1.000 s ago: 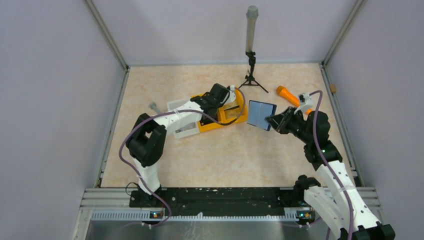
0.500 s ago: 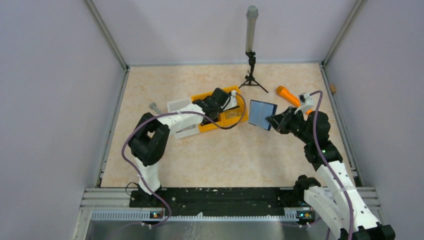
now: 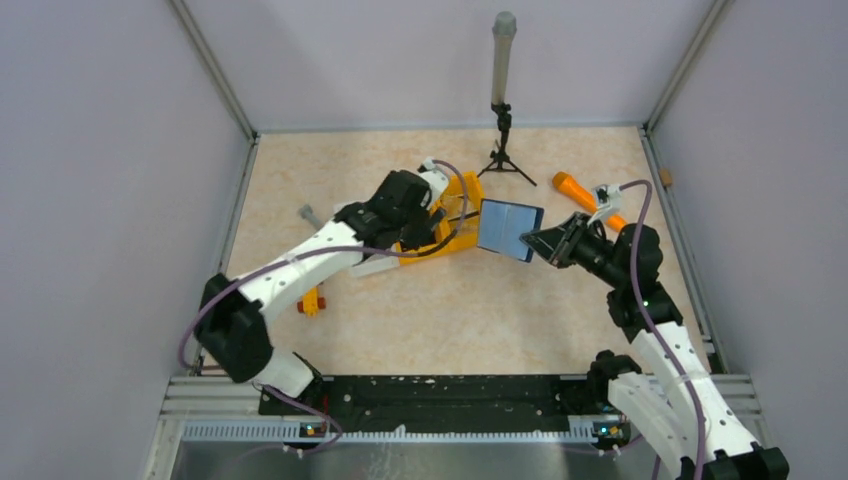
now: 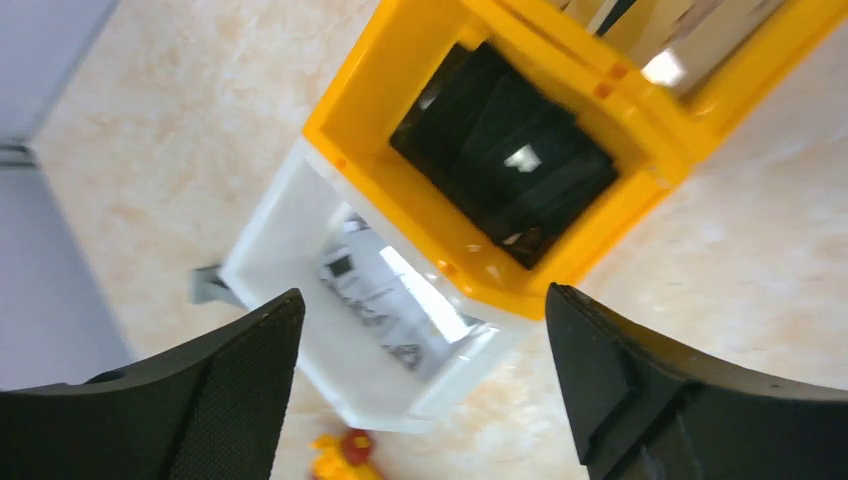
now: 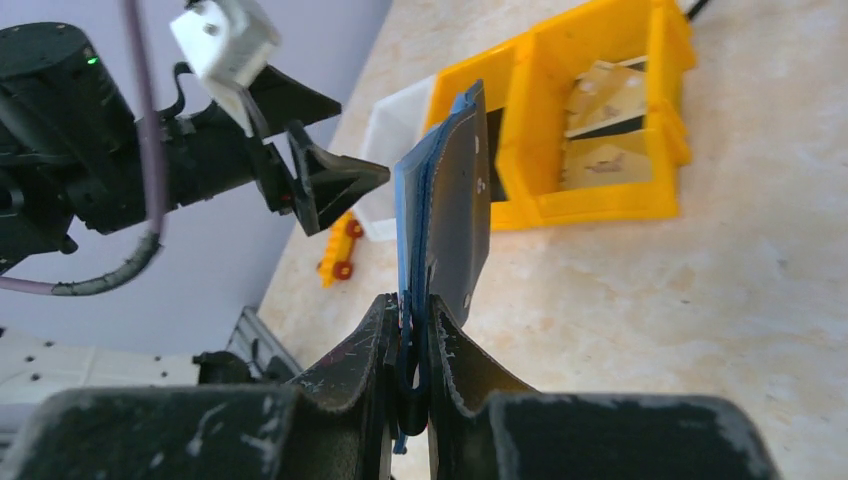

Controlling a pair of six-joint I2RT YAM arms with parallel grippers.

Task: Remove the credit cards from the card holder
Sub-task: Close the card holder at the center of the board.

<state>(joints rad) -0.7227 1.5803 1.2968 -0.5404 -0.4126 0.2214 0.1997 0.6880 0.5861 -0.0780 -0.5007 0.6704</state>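
R hand [image 5: 410, 310] is clamped tight on one edge of the card holder [image 5: 445, 215]. It holds it roughly flat & off the surface [image 3: 450, 310], flaps partly spread, pale inner faces up. L hand [image 4: 420, 300] is wide open w/ nothing in it, hovering over the yellow bin [image 4: 350, 120], near the holder.

Tan cards [image 5: 605, 95] lie in one bin compartment; a black block [image 4: 500, 160] fills the other. Can't tell if any card is left in the pockets: the holder shows edge-on in the R wrist view & is too small from above.

Handling (my guess): holder is light, thin & floppy at the fold. It's pinched at one edge only, so a hard tug could swing it or pull it loose. Cards are prob. stiff, slick & very thin. Best taken by whatever edge sticks out of a pocket & drawn straight along the pocket, not sideways.

Not in the way: the bin wall sits well below the holder's far edge, so there's room for the L hand there. White tray [image 4: 290, 230] touches the bin, w/ a toy car [image 5: 340, 250] near it. Tripod [image 3: 503, 160] & orange thing [image 3: 575, 188] stand further back, well apart.
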